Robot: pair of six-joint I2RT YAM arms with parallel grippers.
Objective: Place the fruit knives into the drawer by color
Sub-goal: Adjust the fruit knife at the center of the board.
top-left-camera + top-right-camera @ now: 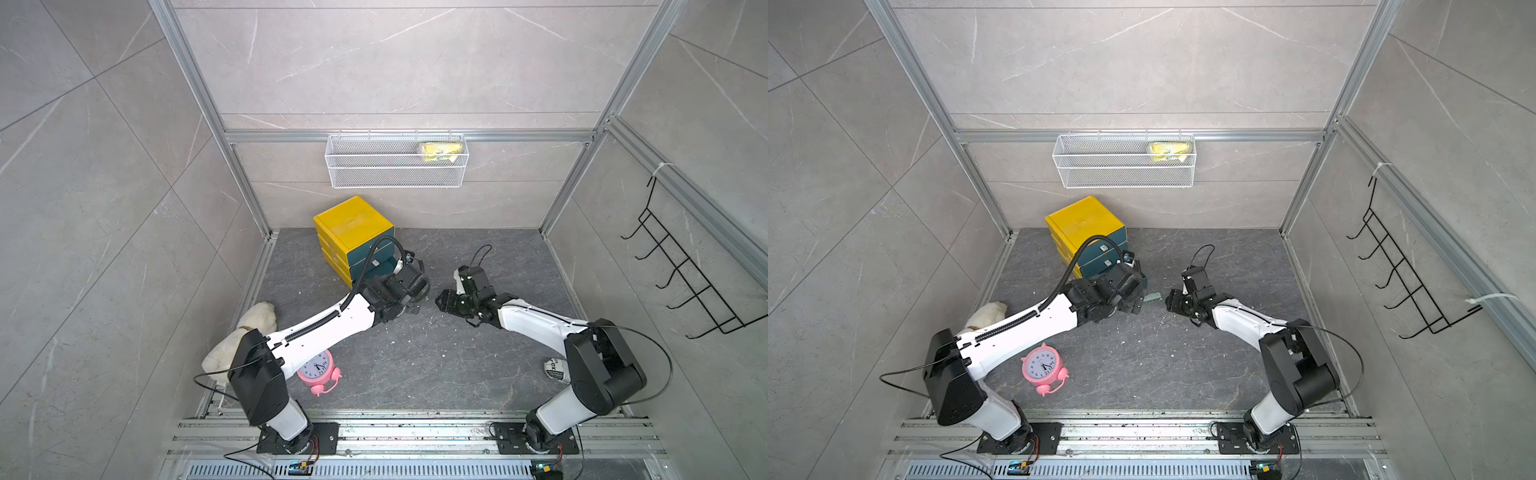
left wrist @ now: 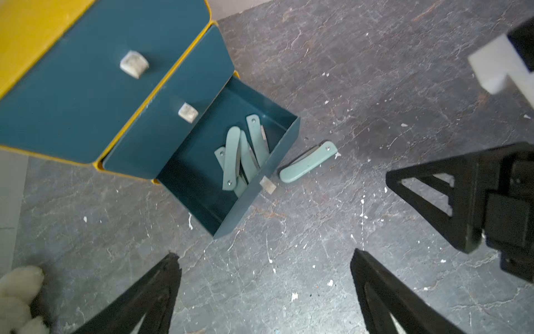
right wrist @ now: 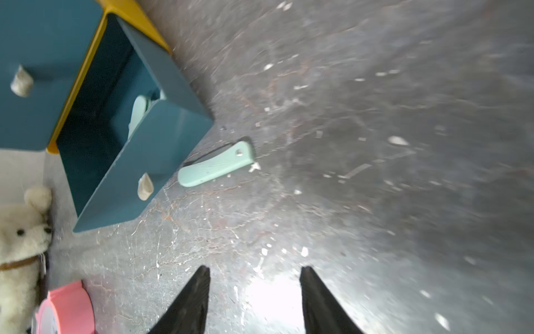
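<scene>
Closest to lens, saw L gripper (image 2: 265,254) w/ black fingers released, spread wide, nothing btwn them but bare slate floor (image 2: 318,72). Found R gripper (image 3: 255,267) also unclenched, fingers parted, empty, hanging over the floor. Spotted both in both top views facing each other mid-floor, L arm (image 1: 324,328) reaching from 7 o'clock, R arm (image 1: 536,324) from 5 o'clock. Placed yellow cabinet (image 1: 353,220) at abt 11 o'clock of the floor, near back wall (image 1: 415,62); upper two teal drawers closed, bottom drawer (image 2: 260,211) pulled out. Counted at least four mint-green folded knives (image 2: 244,153) piled inside it, overlapping. Saw one more mint knife (image 2: 307,162) lying flat on the floor outside, just beside the drawer front; couldn't tell if touching. In a top view, put that knife (image 1: 1152,297) at abt 5 o'clock of the drawer, btwn the two grippers. Noted pink alarm clock (image 1: 318,370) at 7 o'clock under L arm, white plush toy (image 1: 257,320) at 8 o'clock, wire basket (image 1: 395,183) on back wall at 12 w/ a yellow pack (image 1: 440,150) inside, black hook rack (image 1: 688,266) on side wall at 3.
</scene>
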